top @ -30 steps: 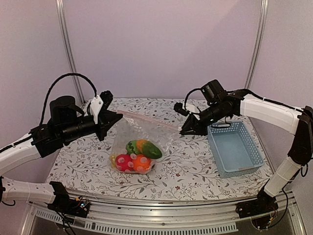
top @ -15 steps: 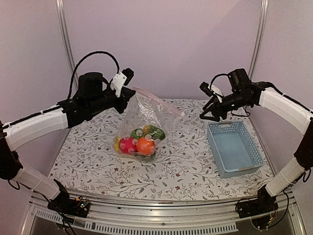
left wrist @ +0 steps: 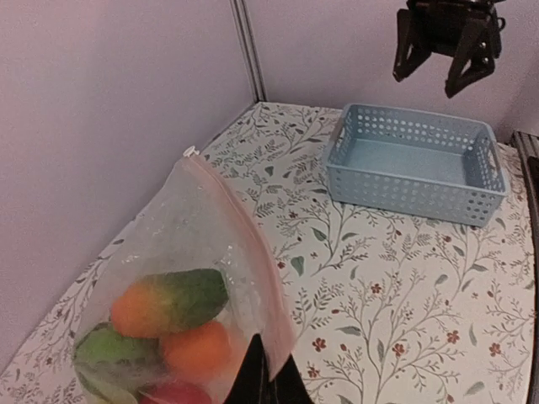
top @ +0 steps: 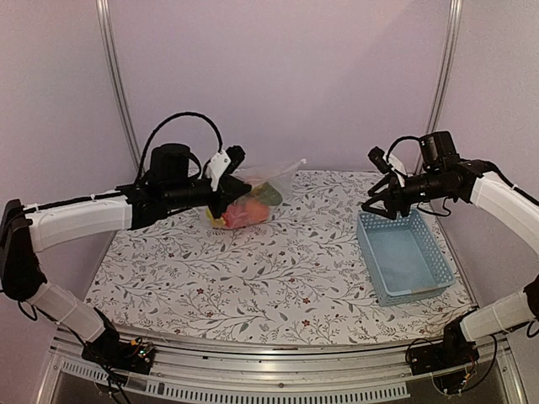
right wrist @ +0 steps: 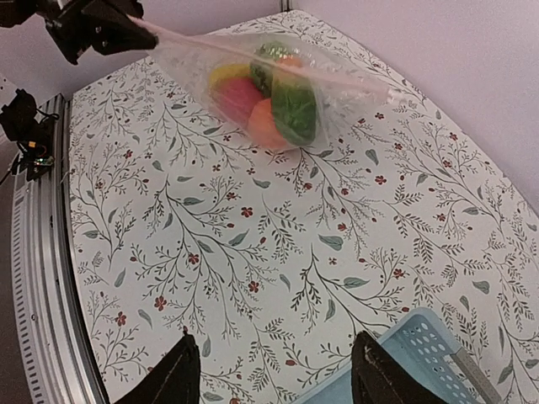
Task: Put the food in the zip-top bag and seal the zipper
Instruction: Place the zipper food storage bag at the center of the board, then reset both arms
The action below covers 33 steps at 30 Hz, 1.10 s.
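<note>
No writing, label, brand or number can be read in any view. The zip-top bag (top: 250, 202) and the basket (top: 401, 252) are plain plastic, and the table (top: 278, 269) shows only a leaf print.

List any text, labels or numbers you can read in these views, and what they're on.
None can be read in any view. The bag is clear and unprinted, the basket is plain, and the tablecloth shows only a leaf-and-flower pattern.
</note>
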### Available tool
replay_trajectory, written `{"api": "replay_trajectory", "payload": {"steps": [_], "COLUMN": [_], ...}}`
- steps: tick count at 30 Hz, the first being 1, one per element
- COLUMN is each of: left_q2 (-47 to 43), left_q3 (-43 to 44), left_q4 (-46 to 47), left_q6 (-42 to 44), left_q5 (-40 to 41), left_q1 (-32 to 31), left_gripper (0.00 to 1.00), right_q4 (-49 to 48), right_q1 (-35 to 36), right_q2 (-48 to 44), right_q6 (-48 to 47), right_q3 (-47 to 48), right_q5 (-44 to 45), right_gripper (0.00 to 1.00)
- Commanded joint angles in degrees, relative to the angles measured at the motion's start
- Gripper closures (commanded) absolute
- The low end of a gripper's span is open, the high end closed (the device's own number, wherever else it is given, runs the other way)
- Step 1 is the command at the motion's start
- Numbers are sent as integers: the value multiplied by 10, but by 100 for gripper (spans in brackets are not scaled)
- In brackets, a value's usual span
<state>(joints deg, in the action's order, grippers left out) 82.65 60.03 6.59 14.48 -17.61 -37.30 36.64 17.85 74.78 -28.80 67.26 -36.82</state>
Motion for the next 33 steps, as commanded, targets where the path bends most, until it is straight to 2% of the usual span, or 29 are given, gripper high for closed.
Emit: {"api": "replay_trajectory", "payload": {"steps": [1, 6, 9, 14, 15, 19, 20, 22, 24, 25, 27, 33], "left_q2": [42, 66, 50, 42, 42, 42, 38, 23, -7, -25, -65, -160], "left_q3": [-43, -46, -66, -85, -85, -69, -61, -50, -43, -40, -38, -46], "left_q4": [-23, -84, -82, -98, -104, -151, -171, -204, -224, -229, -225, -144], "left_q6": [-17, -11, -20, -35, -39, -38, -35, -29, -30, -30, -25, -50], "left_q5": [-67, -43, -39, -42, -39, -14, -2, 21, 66, 89, 155, 381], "left_q1": [-72, -130, -139, -151, -154, -170, -175, -180, -180, -180, -179, -149], "left_gripper": [100, 100, 100, 94, 90, 62, 50, 45, 42, 41, 35, 2], "right_q4": [-22, -24, -23, -28, -30, -35, -37, -49, -65, -77, -108, -185], "right_q1": [2, 1, 1, 1, 2, 1, 2, 0, -1, -6, -19, -96], "right_q2": [-10, -15, -24, -46, -49, -58, -60, -67, -77, -86, -105, -146], "right_q6": [10, 12, 12, 8, 8, 9, 10, 21, 33, 42, 74, 176], "right_q3": [-16, -26, -33, -52, -56, -65, -67, -70, -75, -80, -90, -132], "right_q5": [-10, -24, -23, -20, -19, -16, -10, 12, 42, 57, 82, 123], "right_gripper": [40, 40, 40, 39, 38, 36, 32, 23, 3, 1, 1, 1]}}
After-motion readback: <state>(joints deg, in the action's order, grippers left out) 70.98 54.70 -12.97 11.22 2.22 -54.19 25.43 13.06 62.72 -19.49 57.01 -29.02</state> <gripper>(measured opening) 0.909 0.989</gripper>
